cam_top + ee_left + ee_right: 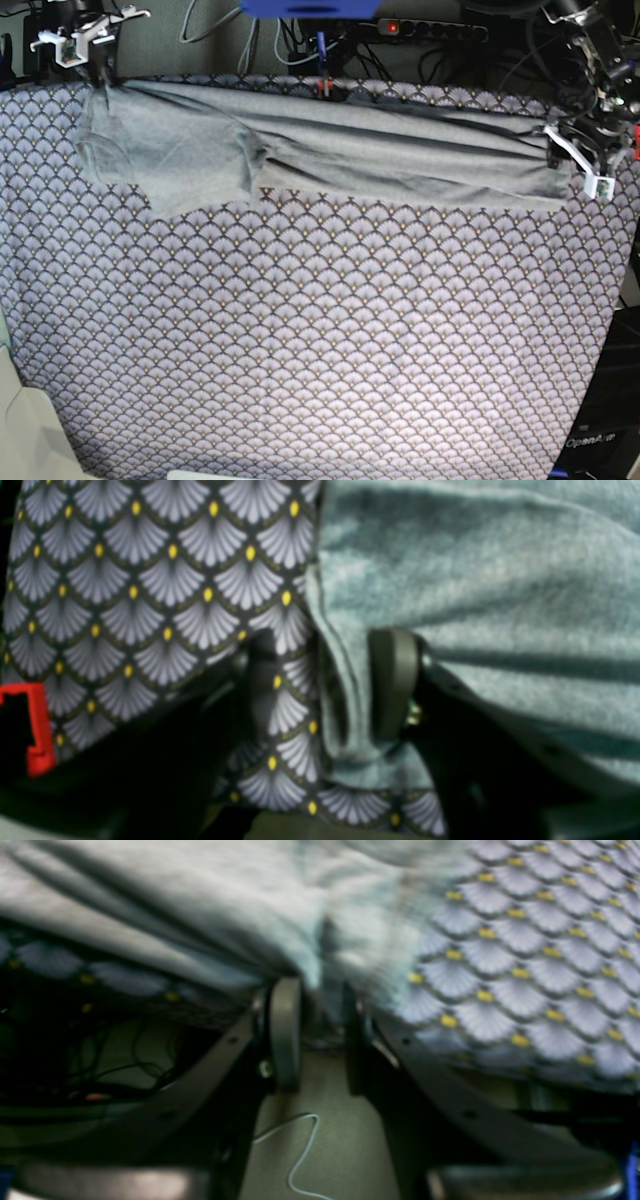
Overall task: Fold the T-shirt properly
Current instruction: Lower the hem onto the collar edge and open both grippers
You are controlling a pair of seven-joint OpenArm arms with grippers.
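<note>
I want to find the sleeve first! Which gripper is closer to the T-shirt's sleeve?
Right. The right gripper is at the T-shirt corner near the sleeve; the left gripper is at the opposite end.

The T-shirt (380, 150) is seen as soft, matt, heathered grey knit cloth with a stitched hem. The table cloth (320, 330) is shown as smooth, matt woven fabric printed with scallops. Gripper fingers (395, 680) appear in smooth, semi-matt dark plastic.
</note>
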